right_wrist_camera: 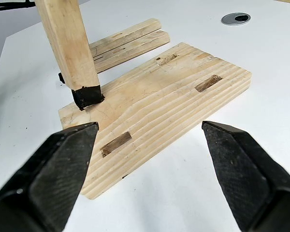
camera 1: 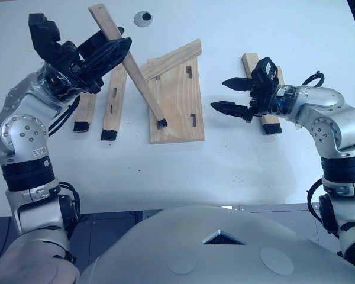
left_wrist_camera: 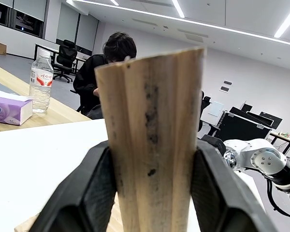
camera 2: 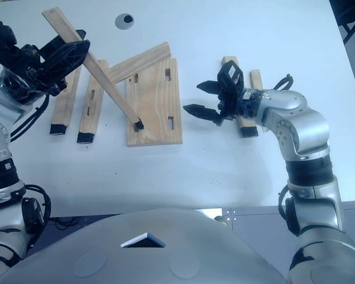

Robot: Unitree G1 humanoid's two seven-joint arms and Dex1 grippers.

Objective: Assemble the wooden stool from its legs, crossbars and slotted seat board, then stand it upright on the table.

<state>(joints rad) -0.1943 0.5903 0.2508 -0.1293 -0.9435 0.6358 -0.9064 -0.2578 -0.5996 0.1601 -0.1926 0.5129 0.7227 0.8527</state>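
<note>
We see a white table [camera 1: 165, 171] with a round cable hole [camera 1: 144, 19] near its far edge. The slotted seat board [camera 1: 177, 112] lies flat near the middle of the table. The left gripper [camera 1: 115, 53] is clenched on a wooden leg [camera 1: 143, 89], which is tilted, and its black-capped end touches the board. The right gripper [camera 1: 219, 94] hangs released just beside the board's right edge. In the room behind there are light strips [left_wrist_camera: 183, 9] on the ceiling, and a water bottle [left_wrist_camera: 40, 82] and a tissue box [left_wrist_camera: 9, 108] on a wooden desk [left_wrist_camera: 53, 112].
</note>
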